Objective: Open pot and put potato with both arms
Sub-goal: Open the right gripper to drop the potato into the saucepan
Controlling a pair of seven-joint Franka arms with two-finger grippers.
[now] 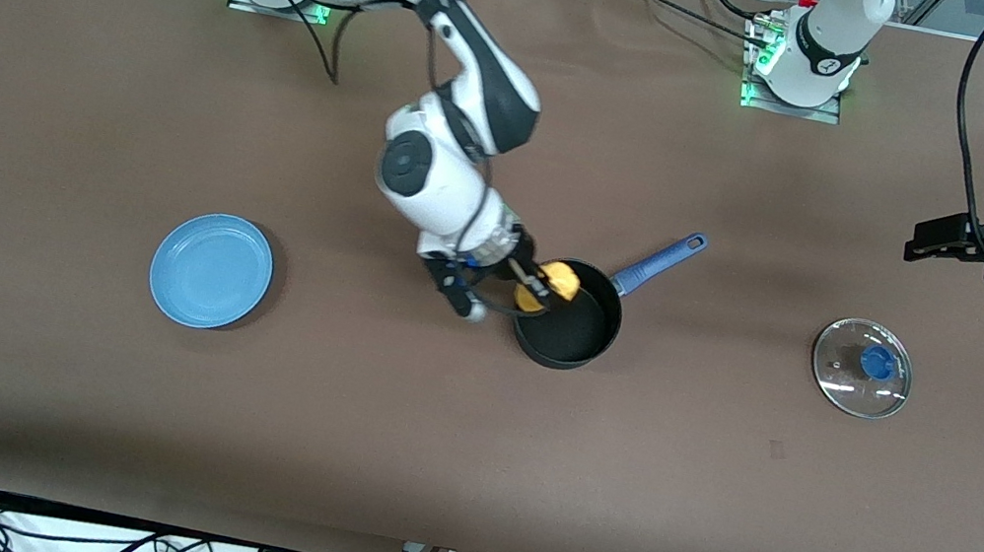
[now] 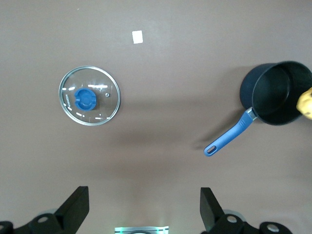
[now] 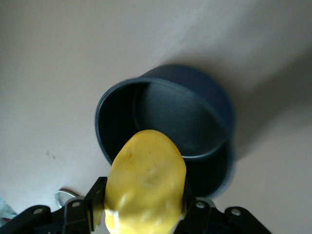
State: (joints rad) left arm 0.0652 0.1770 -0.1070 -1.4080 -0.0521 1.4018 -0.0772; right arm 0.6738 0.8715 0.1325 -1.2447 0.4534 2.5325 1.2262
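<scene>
The black pot (image 1: 572,324) with a blue handle (image 1: 659,263) stands open in the middle of the table. My right gripper (image 1: 540,286) is shut on the yellow potato (image 1: 547,285) and holds it over the pot's rim on the right arm's side. In the right wrist view the potato (image 3: 146,183) sits between the fingers with the pot (image 3: 165,129) below. The glass lid (image 1: 862,367) with a blue knob lies flat on the table toward the left arm's end. My left gripper (image 1: 927,244) is open and empty, up above the table near the lid (image 2: 89,96).
A light-blue plate (image 1: 211,270) lies toward the right arm's end of the table. The pot (image 2: 279,92) and its handle also show in the left wrist view. Cables run along the table edge nearest the front camera.
</scene>
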